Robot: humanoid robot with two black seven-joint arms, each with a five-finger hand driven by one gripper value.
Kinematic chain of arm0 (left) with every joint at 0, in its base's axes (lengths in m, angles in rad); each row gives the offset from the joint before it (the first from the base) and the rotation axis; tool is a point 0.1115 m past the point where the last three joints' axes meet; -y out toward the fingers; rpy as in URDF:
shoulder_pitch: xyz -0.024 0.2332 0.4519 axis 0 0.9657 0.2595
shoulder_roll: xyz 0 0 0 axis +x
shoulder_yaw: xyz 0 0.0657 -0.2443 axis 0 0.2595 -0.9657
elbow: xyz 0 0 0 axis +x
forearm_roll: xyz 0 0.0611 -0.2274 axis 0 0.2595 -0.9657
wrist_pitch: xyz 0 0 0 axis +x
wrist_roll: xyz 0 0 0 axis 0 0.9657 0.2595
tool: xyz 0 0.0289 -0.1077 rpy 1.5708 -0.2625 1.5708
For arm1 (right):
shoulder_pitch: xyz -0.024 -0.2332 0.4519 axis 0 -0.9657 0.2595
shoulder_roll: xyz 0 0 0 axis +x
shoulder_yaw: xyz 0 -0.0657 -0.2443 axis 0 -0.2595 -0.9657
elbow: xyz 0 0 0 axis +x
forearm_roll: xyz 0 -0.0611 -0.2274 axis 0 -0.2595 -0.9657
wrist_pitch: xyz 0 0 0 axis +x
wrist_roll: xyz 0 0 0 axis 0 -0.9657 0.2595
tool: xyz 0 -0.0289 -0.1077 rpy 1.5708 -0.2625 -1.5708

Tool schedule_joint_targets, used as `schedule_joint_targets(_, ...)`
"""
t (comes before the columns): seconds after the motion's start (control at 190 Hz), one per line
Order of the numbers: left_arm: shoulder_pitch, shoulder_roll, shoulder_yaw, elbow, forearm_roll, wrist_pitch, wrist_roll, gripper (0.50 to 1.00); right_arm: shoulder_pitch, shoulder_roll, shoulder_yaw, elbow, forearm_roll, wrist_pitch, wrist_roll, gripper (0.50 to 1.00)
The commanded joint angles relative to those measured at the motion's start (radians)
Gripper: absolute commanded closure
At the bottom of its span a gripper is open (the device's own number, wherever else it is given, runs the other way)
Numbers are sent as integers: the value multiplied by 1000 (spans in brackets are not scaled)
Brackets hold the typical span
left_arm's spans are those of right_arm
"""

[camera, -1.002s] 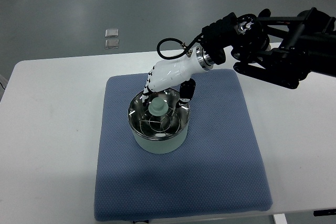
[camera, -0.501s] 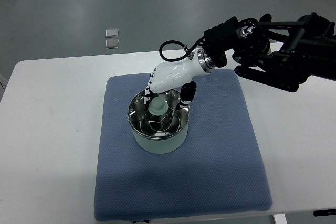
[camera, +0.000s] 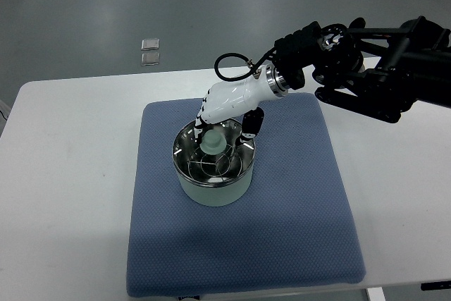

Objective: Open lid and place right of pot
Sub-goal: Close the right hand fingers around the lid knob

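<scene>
Right robot hand (camera: 224, 121) (fingers downward)

Lab: white table (camera: 63, 174), grey polished floor (camera: 141, 5), blue mat (camera: 296, 209).

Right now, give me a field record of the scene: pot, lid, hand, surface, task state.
pot: pale green round pot, upright on mat
lid: clear glass lid with pale green knob, on the pot
right hand: white robot hand, above the lid's far edge, fingers by the knob; grasp unclear
left hand: not in view
surface: blue padded mat on white table
task state: lid not yet removed
</scene>
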Motion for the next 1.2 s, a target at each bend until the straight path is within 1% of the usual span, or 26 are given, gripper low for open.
schedule_joint_targets(0.0, 0, 0, 0, 0, 0, 0, 1, 500, 0, -1, 0, -1, 0, -7, 0, 765)
schedule_joint_targets(0.274, 0, 0, 0, 0, 0, 0, 1, 500, -1, -1, 5, -1, 0, -8, 0, 765)
schedule_joint_targets(0.332, 0, 0, 0, 0, 0, 0, 0, 500, -1, -1, 5, 0, 0, -8, 0, 777)
schedule_joint_targets(0.385, 0, 0, 0, 0, 0, 0, 0, 500, -1, -1, 5, 0, 0, -8, 0, 777)
schedule_joint_targets(0.39, 0, 0, 0, 0, 0, 0, 0, 500, 0, 1, 5, 0, 0, -7, 0, 803)
schedule_joint_targets(0.395, 0, 0, 0, 0, 0, 0, 1, 500, 0, 1, 5, 0, 0, -7, 0, 809)
schedule_joint_targets(0.49, 0, 0, 0, 0, 0, 0, 1, 500, 0, 1, 5, 2, 0, -7, 0, 818)
schedule_joint_targets(0.495, 0, 0, 0, 0, 0, 0, 0, 500, 0, 1, 5, 2, 0, -7, 0, 834)
schedule_joint_targets(0.517, 0, 0, 0, 0, 0, 0, 0, 500, -1, 2, 5, 2, 0, -7, 0, 836)
schedule_joint_targets(0.891, 0, 0, 0, 0, 0, 0, 0, 500, 2, 4, 5, 9, 2, -5, 0, 836)
schedule_joint_targets(0.922, 0, 0, 0, 0, 0, 0, 1, 500, 3, 4, 5, 12, 2, -5, 0, 830)
schedule_joint_targets(0.954, 0, 0, 0, 0, 0, 0, 0, 500, 5, 4, 5, 14, 3, -3, 0, 814)
schedule_joint_targets(0.959, 0, 0, 0, 0, 0, 0, 0, 500, 5, 4, 5, 14, 5, -2, 0, 803)
schedule_joint_targets(1.007, 0, 0, 0, 0, 0, 0, 0, 500, 8, 2, 5, 17, 19, 1, 0, 781)
schedule_joint_targets(1.197, 0, 0, 0, 0, 0, 0, 0, 500, 6, 1, 5, 25, 37, 4, 0, 781)
